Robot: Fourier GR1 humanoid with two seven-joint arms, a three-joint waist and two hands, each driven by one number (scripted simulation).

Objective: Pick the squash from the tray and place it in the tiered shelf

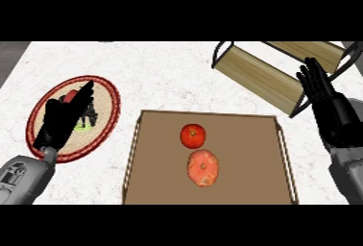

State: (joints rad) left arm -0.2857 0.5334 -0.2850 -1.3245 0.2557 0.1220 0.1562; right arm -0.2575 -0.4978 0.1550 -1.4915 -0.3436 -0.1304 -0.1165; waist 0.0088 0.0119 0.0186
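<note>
An orange, flattened squash [203,167] lies on the brown tray [241,192], near its middle. Just behind it on the same tray sits a round red tomato [193,135]. The tiered shelf [261,77], with light wooden boards in a black wire frame, stands at the back right of the counter. My right hand [322,93] is open, fingers straight and pointing up, beside the shelf's right end and well right of the squash. My left hand [65,117] is open too, held over the woven plate at the left, far from the tray.
A round woven plate [102,122] with a dark red rim lies left of the tray; a red and green printed design on it is mostly hidden by my left hand. White marble counter [163,77] stretches between plate, tray and shelf.
</note>
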